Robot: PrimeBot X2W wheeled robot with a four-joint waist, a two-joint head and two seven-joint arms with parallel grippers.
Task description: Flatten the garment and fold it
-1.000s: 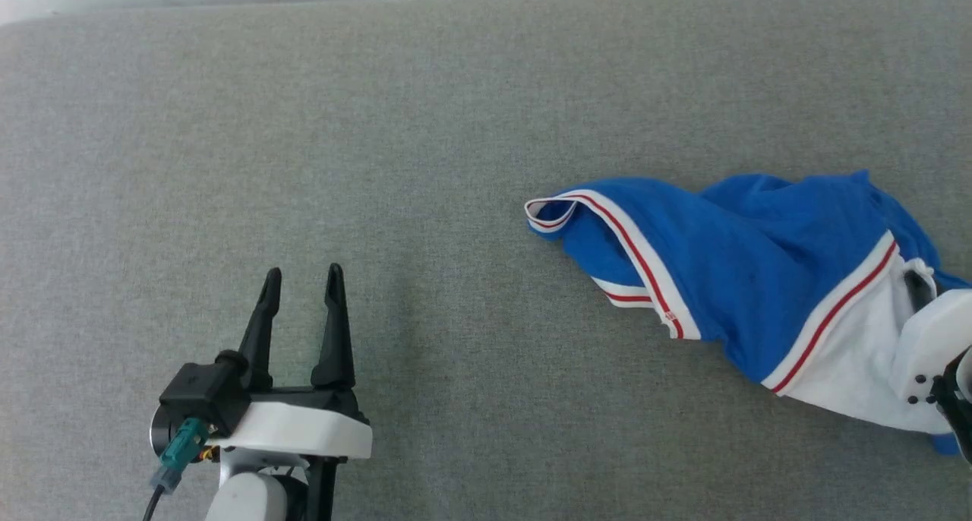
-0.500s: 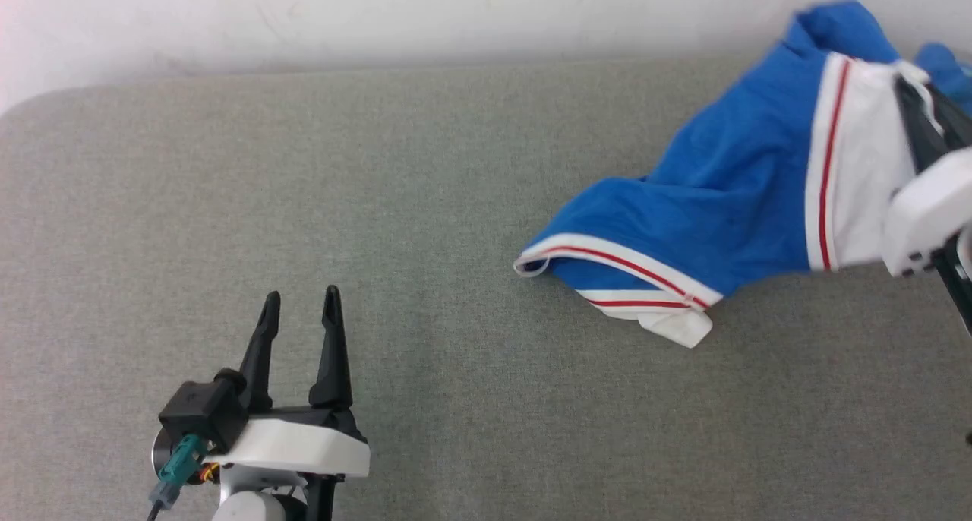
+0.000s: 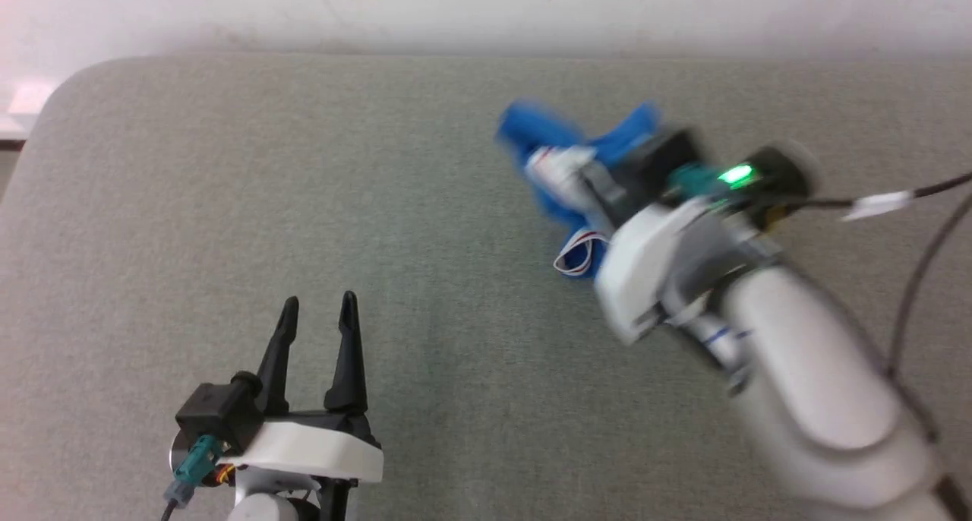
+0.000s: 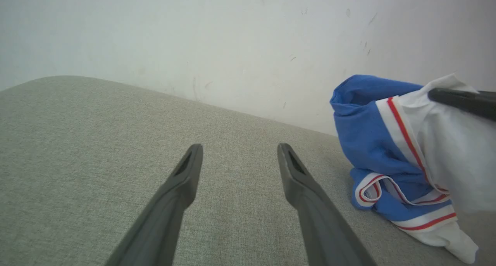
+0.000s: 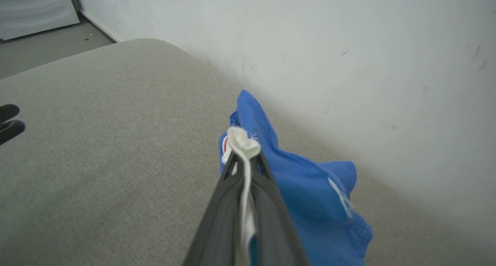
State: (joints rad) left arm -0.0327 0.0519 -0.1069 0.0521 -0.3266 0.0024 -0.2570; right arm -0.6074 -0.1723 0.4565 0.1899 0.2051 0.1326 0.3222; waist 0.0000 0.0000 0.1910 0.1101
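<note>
The right pincer (image 5: pixel 243 159) is pressed together on a white edge of the shirt (image 5: pixel 310 188), holding that end above the tabletop (image 3: pixel 228 164), probably so the cloth hangs loose for spreading. The bunched shirt is near the far wall, and its long axis drops from the pinch to striped trim touching the tabletop. The left pincer (image 3: pixel 319 304) stands spread and empty, well apart.

1. We see a grey-green woven fabric surface (image 3: pixel 456 339) across the foreground, w/ a rounded corner (image 3: pixel 64 88) at far left of head view.
2. Behind it we see a matte white wall (image 4: pixel 193 33) w/ small scuffs & marks.
3. In right wrist view we make out grey floor (image 5: pixel 42 49) & a pale panel (image 5: pixel 35 6) beyond the surface.
4. Light looks soft & even to us; pinkish glare at head view's top left.
</note>
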